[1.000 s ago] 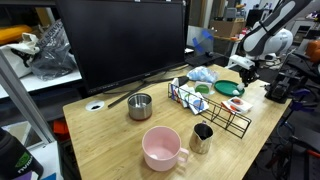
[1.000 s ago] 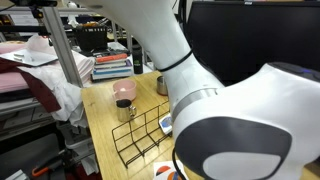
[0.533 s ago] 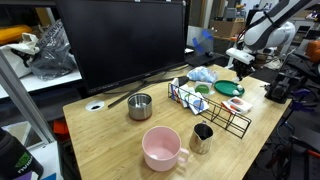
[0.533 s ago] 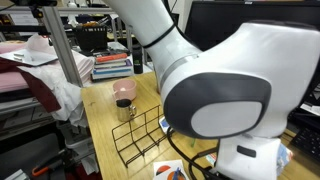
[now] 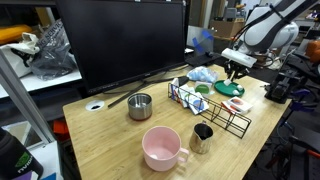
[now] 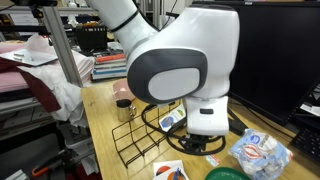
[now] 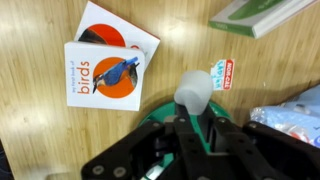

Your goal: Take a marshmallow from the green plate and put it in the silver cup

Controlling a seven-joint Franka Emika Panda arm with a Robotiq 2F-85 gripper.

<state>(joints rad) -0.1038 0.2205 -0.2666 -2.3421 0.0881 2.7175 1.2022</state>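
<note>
In the wrist view my gripper [image 7: 193, 116] is shut on a white marshmallow [image 7: 193, 90], held above the dark green plate [image 7: 150, 113]. In an exterior view the gripper [image 5: 235, 70] hangs over the green plate [image 5: 229, 88] at the table's far right. The small silver cup [image 5: 202, 137] stands near the front edge beside the pink mug [image 5: 161, 148]. The cup [image 6: 125, 110] and the mug [image 6: 124, 91] also show at the far end of the table, and the plate's edge [image 6: 226, 174] at the bottom.
A black wire rack [image 5: 212, 108] stands between the plate and the cup. A steel canister stands on the table. Bird books [image 7: 110, 75] and a blue plastic bag [image 7: 292, 112] lie near the plate.
My arm has lifted a little and shifted from beside the plate toward the rack side, with the marshmallow between the fingers.
</note>
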